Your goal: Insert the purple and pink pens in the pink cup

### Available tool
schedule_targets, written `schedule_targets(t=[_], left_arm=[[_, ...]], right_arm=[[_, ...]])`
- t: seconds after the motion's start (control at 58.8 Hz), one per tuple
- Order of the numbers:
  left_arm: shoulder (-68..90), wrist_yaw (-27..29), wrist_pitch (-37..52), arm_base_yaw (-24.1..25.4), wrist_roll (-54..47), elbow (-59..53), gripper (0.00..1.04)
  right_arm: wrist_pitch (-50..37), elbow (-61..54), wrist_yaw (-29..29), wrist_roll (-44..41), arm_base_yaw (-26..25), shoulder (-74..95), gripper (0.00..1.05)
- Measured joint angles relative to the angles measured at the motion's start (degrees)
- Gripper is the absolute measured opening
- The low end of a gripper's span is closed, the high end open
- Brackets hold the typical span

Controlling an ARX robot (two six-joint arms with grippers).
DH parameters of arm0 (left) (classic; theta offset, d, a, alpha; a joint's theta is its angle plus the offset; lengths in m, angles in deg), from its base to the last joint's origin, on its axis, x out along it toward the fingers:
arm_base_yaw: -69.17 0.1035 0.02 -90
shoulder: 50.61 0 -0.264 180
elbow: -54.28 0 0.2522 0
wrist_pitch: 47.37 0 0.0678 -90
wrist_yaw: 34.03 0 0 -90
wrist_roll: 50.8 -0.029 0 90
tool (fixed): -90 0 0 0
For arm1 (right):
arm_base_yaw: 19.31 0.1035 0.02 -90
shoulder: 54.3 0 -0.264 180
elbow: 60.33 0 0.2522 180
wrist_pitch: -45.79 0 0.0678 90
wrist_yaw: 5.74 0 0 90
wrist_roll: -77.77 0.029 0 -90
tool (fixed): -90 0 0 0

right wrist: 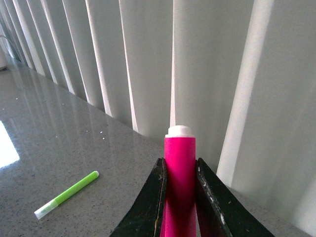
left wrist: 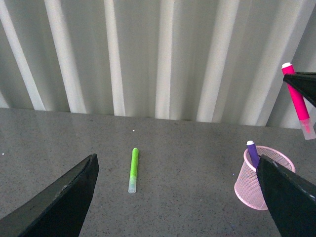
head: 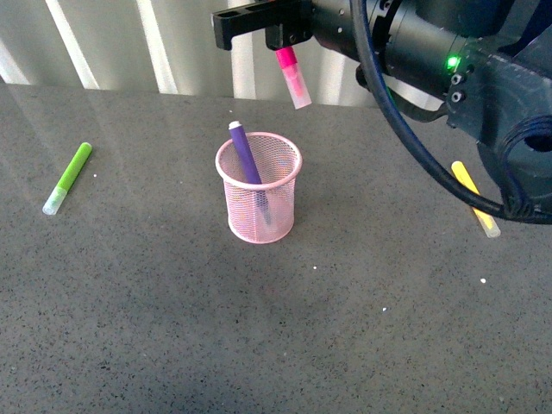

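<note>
The pink cup (head: 259, 198) stands mid-table with the purple pen (head: 247, 159) leaning inside it, its pale end above the rim. My right gripper (head: 285, 41) is shut on the pink pen (head: 293, 76) and holds it cap down, high above the cup and a little behind its right rim. In the right wrist view the pink pen (right wrist: 179, 173) sits clamped between the two fingers. In the left wrist view the cup (left wrist: 254, 182), the purple pen (left wrist: 253, 153) and the held pink pen (left wrist: 298, 101) show at the right. My left gripper (left wrist: 177, 197) is open and empty.
A lime-green marker (head: 68, 178) lies on the table at the left. A yellow marker (head: 474, 197) lies at the right, partly under my right arm. A white slatted wall (head: 112, 43) runs along the table's far edge.
</note>
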Motion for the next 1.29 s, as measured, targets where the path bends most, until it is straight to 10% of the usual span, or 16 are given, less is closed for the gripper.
schedule_targets(t=[1.293], left_arm=[[0.0, 0.0, 0.0, 0.0, 0.0, 0.0, 0.98]], right_arm=[[2.0, 8.9, 3.0, 4.4, 1.1, 13.0, 0.12]])
